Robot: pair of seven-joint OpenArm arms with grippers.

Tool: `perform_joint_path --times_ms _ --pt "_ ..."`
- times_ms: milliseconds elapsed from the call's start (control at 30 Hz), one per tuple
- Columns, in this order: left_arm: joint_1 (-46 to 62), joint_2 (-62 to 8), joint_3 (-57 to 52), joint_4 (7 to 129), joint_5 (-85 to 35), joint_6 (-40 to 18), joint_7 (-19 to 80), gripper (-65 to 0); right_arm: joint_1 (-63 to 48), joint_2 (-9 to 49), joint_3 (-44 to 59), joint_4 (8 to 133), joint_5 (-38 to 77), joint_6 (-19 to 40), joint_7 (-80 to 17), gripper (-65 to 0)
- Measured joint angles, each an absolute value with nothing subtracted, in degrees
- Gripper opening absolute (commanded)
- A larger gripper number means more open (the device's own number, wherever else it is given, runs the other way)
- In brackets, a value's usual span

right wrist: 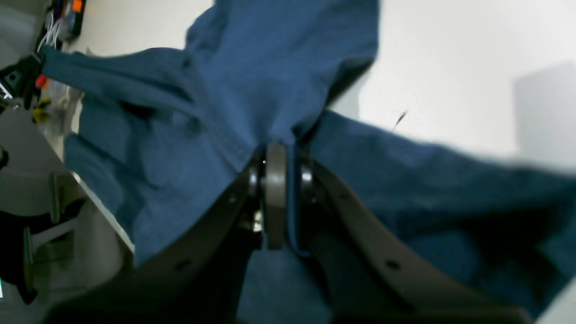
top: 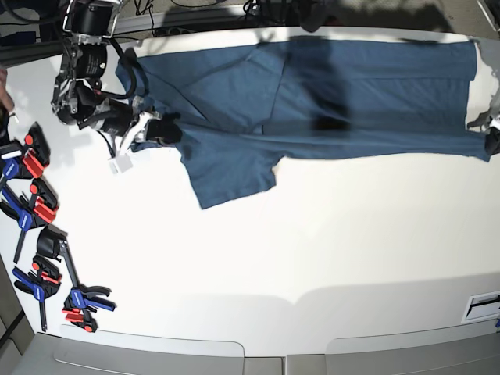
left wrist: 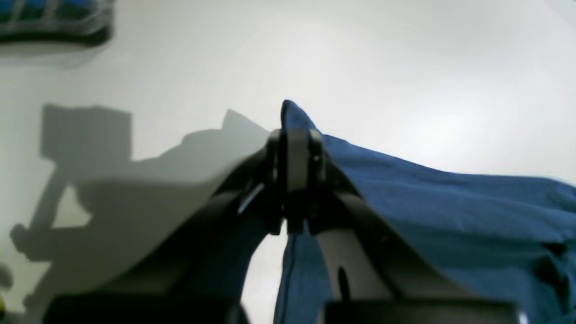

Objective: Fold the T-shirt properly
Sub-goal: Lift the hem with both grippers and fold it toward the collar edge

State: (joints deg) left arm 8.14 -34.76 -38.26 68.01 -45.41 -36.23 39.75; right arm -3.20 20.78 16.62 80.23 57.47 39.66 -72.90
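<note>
On white table (top: 312, 234) — both grippers pinch T-shirt (top: 328, 94); clamps (top: 35, 211) beside

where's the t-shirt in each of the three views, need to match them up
Left wrist: the T-shirt fills the lower right, one edge pinched in the shut left gripper at centre.
Right wrist: the T-shirt spreads across most of the frame, clamped in the shut right gripper.
Base: the T-shirt lies stretched along the top edge, one sleeve hanging towards centre.
Shared landmark: the white table under the cloth.
</note>
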Motion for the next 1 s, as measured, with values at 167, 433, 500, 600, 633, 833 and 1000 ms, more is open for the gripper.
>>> perform_joint_path --times_ms 167,433,500,600,633,833,1000 --pt "10.8 -34.8 -38.9 68.0 -47.4 -36.2 41.9 -65.0 -4.5 20.8 16.6 80.3 57.5 39.6 -74.7 -65.0" --pt "11.9 -34.7 -38.9 68.1 -47.7 -36.3 45.3 -65.0 -6.7 20.6 22.6 80.3 57.7 39.6 -76.2 -65.0" --pt "11.9 -34.6 -38.9 68.5 -47.8 -36.3 45.3 -65.0 -6.7 20.6 26.0 80.3 58.0 39.6 -76.4 -65.0" --pt "11.9 -34.6 -38.9 69.6 -47.8 -36.5 47.4 -65.0 -6.7 20.6 30.5 80.3 61.5 39.7 -77.5 -65.0" --pt "11.9 -34.6 -38.9 70.0 -47.8 -36.5 48.0 -65.0 -6.7 20.6 31.7 80.3 63.4 39.7 -78.8 -65.0" --pt "11.9 -34.6 -38.9 71.9 -47.8 -36.5 52.6 -65.0 -6.6 20.6 34.2 80.3 72.3 39.7 -81.0 -65.0" --pt "11.9 -34.6 -38.9 72.1 -47.8 -36.4 55.8 -65.0 -6.5 20.6 34.2 80.3 72.2 39.7 -81.1 -65.0"
